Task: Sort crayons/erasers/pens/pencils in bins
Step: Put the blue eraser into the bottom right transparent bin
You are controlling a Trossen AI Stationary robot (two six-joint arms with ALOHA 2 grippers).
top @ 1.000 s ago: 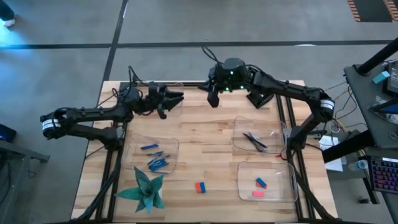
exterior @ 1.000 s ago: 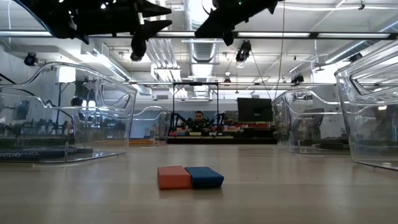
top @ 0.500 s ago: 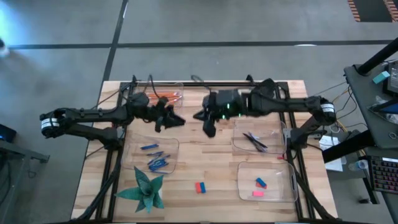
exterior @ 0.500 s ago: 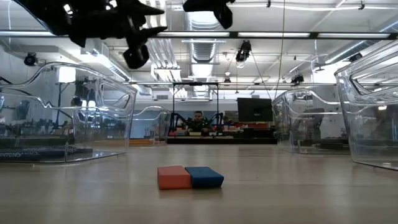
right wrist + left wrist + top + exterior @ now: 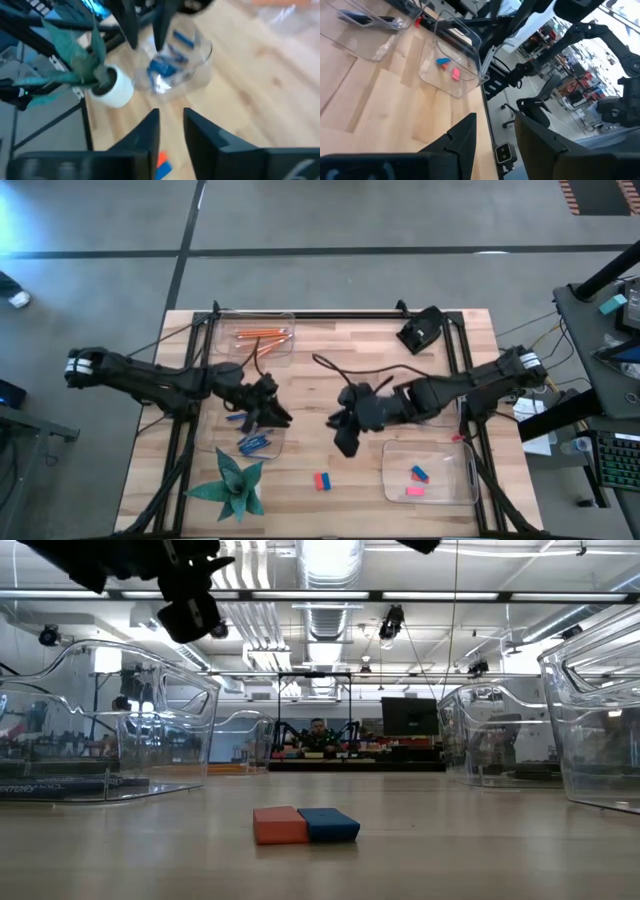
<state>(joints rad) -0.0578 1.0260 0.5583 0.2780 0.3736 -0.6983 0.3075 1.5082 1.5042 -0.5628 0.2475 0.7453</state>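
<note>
Nearly sorted: one red-and-blue eraser pair loose on worktop just ahead of right jaws, parted, empty; left jaws likewise.

Both arms reach inward, the right tool not yet above the red-and-blue eraser on the table.

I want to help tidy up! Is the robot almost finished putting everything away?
Nearly. The pencils, the crayons and two erasers already lie in bins. Both end effectors, left and right, are open and hold nothing. Left to do: the red and blue erasers still out on the table.
</note>
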